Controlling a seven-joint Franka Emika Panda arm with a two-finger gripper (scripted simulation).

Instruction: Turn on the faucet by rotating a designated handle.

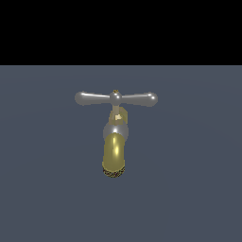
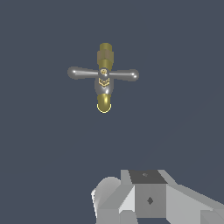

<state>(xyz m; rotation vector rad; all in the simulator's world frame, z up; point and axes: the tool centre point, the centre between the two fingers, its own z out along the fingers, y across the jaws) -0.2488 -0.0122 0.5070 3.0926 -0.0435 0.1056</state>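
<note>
Grey, blocky housing of the tool point(image 2: 146, 197) fills the near edge of the wrist view, well apart from the faucet point(image 2: 104, 78). Its fingertips fall outside the picture, so I cannot tell how far it is open or whether it holds anything; nothing of the faucet is in contact with it.

On the flat blue-grey counter point(image 1: 198, 189) the faucet point(image 1: 115, 137) stands alone, near the middle of the exterior view. Its brass-yellow spout point(image 1: 114, 153) points toward that camera and ends in a dark, rough rim. Behind the spout sits a silver ball joint point(image 1: 116, 130), and above that the handle point(image 1: 116, 98), a slim silver crossbar lying level, one bulbous end toward the exterior view's left and the other toward its right. A round hub marks its centre. In the wrist view the handle point(image 2: 103, 73) crosses the faucet body squarely.
</note>
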